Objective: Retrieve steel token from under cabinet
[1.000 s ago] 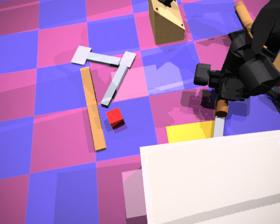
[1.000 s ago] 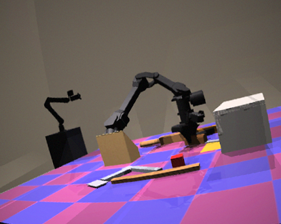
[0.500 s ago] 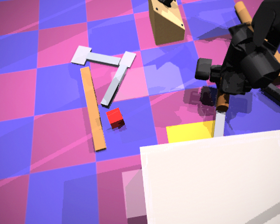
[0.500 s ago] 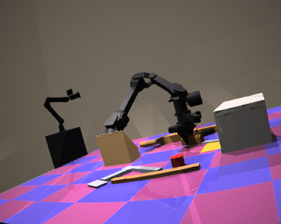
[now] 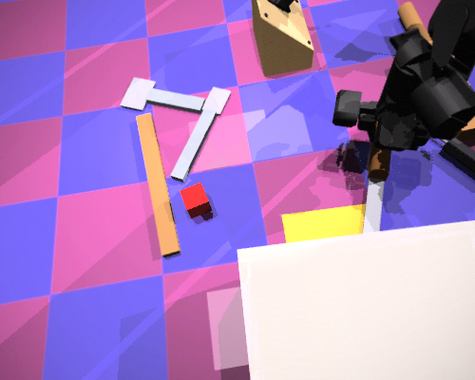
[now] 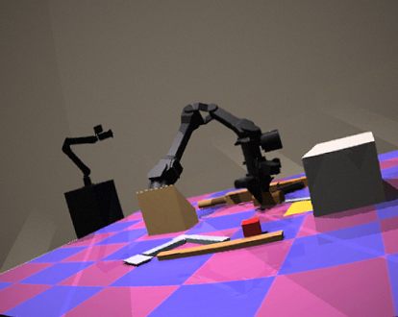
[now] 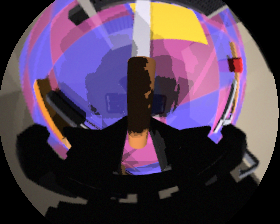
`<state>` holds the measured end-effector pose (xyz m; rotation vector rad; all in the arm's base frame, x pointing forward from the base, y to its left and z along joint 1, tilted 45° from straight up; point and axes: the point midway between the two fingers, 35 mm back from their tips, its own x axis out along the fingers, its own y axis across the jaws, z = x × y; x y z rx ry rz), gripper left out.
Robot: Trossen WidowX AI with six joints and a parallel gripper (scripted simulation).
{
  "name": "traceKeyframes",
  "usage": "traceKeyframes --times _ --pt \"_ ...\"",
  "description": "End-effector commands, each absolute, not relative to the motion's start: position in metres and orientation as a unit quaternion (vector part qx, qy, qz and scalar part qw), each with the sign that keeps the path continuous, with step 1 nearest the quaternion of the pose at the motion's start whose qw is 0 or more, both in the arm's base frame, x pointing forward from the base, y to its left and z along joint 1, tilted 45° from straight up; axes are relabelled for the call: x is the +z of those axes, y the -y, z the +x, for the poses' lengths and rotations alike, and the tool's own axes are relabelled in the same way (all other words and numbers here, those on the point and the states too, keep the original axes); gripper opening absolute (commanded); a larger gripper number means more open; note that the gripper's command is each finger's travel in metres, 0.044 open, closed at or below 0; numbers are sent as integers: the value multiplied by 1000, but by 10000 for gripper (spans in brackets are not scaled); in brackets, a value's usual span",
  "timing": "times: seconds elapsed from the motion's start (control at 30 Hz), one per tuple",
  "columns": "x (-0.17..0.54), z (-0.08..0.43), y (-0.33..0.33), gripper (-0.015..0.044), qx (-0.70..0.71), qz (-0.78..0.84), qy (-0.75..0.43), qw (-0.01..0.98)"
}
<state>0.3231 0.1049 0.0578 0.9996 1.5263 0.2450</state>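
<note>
My gripper [image 5: 379, 138] [image 6: 266, 199] [image 7: 138, 118] points down and is shut on the brown handle [image 5: 379, 163] [image 7: 141, 95] of a tool. The tool's flat pale steel blade [image 5: 373, 204] [image 7: 142, 32] runs low toward the cabinet [image 5: 356, 304] [image 6: 345, 182], along one side of the yellow marked area [image 5: 323, 223] [image 6: 298, 208] [image 7: 177, 25]. In the top view the blade covers that area's right side, and its far end is hidden by the cabinet. The steel token is not visible in any view.
A red block [image 5: 195, 197] [image 6: 251, 227] [image 7: 235, 65], an orange stick [image 5: 157, 185] [image 6: 220, 247] and two pale bars with square heads [image 5: 138, 93] [image 5: 217, 101] lie away from the cabinet. A dark bar [image 5: 458, 152] [image 7: 65, 107] and wooden pieces [image 5: 412, 20] lie near the arm.
</note>
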Motion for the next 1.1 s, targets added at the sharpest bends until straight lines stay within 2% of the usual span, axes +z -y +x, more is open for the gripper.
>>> traceKeyframes --times 0.0,1.07 --pt "59 317 -108 0 105 432 -661 604" --pt "70 282 -125 0 105 433 -662 603"
